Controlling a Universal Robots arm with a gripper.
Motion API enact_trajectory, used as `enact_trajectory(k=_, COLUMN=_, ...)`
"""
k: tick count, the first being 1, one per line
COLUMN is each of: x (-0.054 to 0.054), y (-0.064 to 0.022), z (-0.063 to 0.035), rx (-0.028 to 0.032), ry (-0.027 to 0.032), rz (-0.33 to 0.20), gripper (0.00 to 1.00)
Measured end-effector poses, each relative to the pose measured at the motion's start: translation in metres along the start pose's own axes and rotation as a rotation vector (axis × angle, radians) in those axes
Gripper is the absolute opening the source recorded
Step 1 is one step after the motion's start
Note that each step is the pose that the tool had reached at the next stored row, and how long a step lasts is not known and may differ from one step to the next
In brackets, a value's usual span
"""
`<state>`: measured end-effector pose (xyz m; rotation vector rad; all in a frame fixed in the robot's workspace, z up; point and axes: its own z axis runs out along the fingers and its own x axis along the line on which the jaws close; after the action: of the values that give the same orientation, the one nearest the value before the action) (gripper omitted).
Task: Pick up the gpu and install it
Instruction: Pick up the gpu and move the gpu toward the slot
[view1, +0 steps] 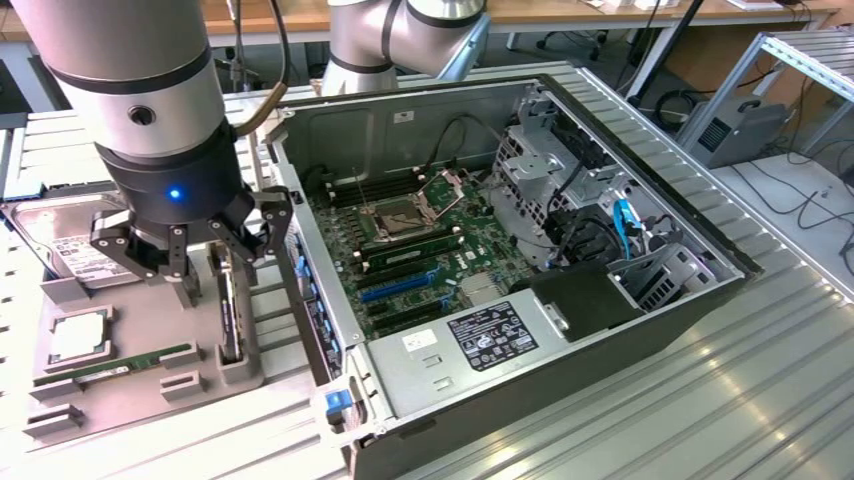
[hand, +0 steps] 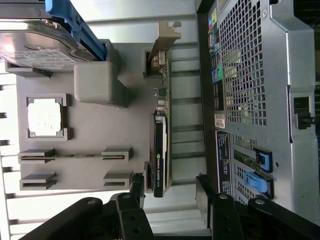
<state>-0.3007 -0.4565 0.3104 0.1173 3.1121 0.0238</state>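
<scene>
Exterior view: the claw (view1: 216, 275) hangs low over a grey parts tray (view1: 134, 400), on the exterior view's left of the opened computer case (view1: 601, 300).
Claw state: spread wide and holding nothing, with one finger on each side of the card's line. As far as I can tell, neither pad touches the card.
Task's thing: the gpu (hand: 159, 155) stands on its long edge in a slotted holder on the tray. Its black fan block faces one way and its green board the other.
Bracket: the silver bracket (hand: 167, 35) is at the end of the card farther from the fingertips.
Why on edge: probably so that both flat faces are free for fingers coming from above.
Wrist view: the card's near end lies between the two fingertips, so the claw looks lined up across the card's thickness.
Tray neighbours: the hard drive (view1: 74, 245), processor (hand: 45, 117) and RAM stick (hand: 70, 156) each sit in their own pocket. The RAM stick's holder is close beside the card, which leaves only a narrow gap on that side.
Case: it lies on its side with the panel off and the motherboard (view1: 427, 240) facing up, apparently so parts can go straight down into it.
Slots: the blue expansion slots (view1: 400, 287) carry no card.
Surface: the ribbed metal surface (view1: 641, 420) carries tray and case just beside each other, which keeps the carry short.
Task standing: the card is not yet lifted and nothing is installed.
</scene>
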Motion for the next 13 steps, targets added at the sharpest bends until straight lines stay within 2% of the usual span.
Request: enact_trajectory(k=13, x=0.0005, y=-0.0001, z=0.0032, rx=0.0, ry=0.0, rz=0.0, gripper=0.54)
